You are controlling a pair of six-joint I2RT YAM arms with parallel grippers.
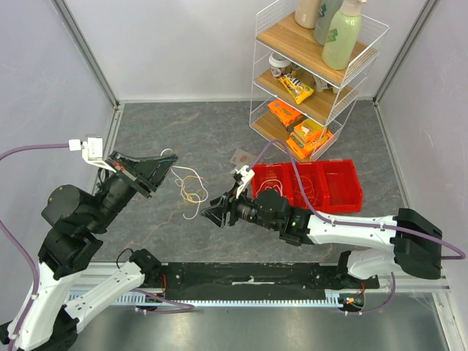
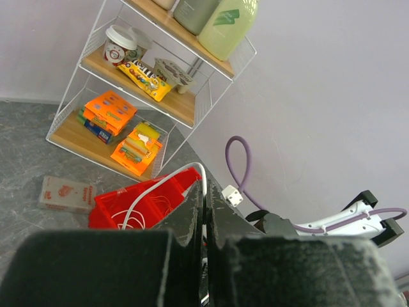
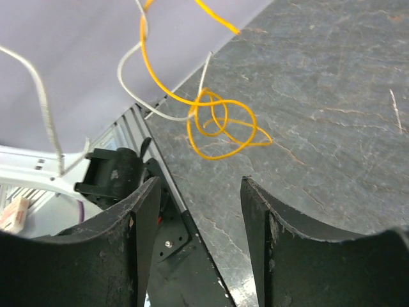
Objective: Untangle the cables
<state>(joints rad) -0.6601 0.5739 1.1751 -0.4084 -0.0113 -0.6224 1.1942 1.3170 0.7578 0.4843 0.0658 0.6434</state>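
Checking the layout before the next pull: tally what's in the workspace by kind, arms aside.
cable tangle: 1
red bin: 1
wire shelf rack: 1
flat packet: 1
Total: 4

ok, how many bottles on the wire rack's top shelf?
3, in a row on the top shelf: beige bottle left, grey-green bottle middle, pale green pump bottle right. Others behind may be hidden.

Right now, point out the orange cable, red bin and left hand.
orange cable (image 3: 208, 98), right wrist view, knotted loops
red bin (image 1: 357, 184), top external view, right wall
left hand (image 2: 205, 211), left wrist view, between fingertips shut on white cable (image 2: 190, 166)
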